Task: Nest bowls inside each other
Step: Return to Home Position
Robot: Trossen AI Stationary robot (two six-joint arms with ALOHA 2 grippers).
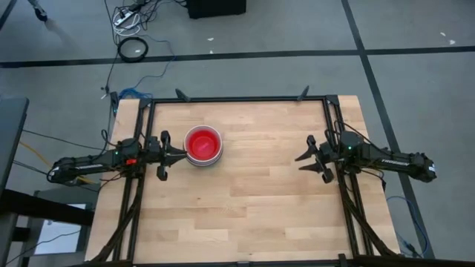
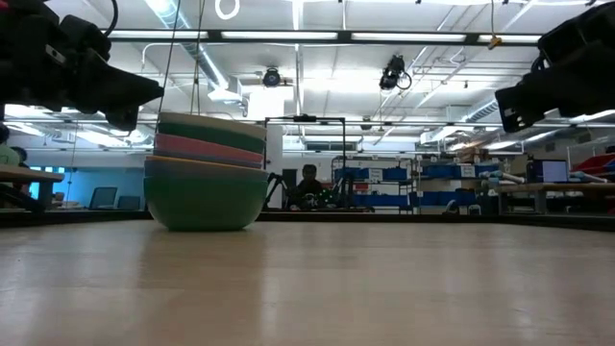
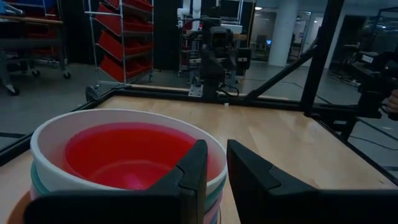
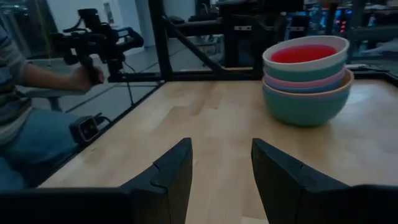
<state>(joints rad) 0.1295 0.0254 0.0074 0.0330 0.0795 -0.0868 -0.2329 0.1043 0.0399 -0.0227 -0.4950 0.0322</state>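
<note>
End effectors: we count two. The left end effector (image 3: 216, 146) hangs just beside the stack, its fingers almost together with only a thin gap, and it holds nothing. The right end effector (image 4: 221, 144) hangs at the right edge of the surface, well apart from the stack, with its fingers parted and empty.
Bowls: one nested stack (image 1: 203, 145) stands left of the middle. From the side we count a sage green bowl (image 2: 205, 202) at the bottom, then a blue, a pink (image 2: 207, 146), a teal and a white rim (image 3: 43, 140). A red bowl (image 1: 203, 141) sits inside on top. Whether more are hidden, we cannot tell.
Surface: one surface (image 1: 260, 208) of pale wood planks, inside a black frame (image 1: 237, 99).
Room: one seated person (image 4: 18, 93) beside the surface, with a hand (image 4: 84, 76) on a dark device. Farther off are racks with red bins (image 3: 124, 37).
</note>
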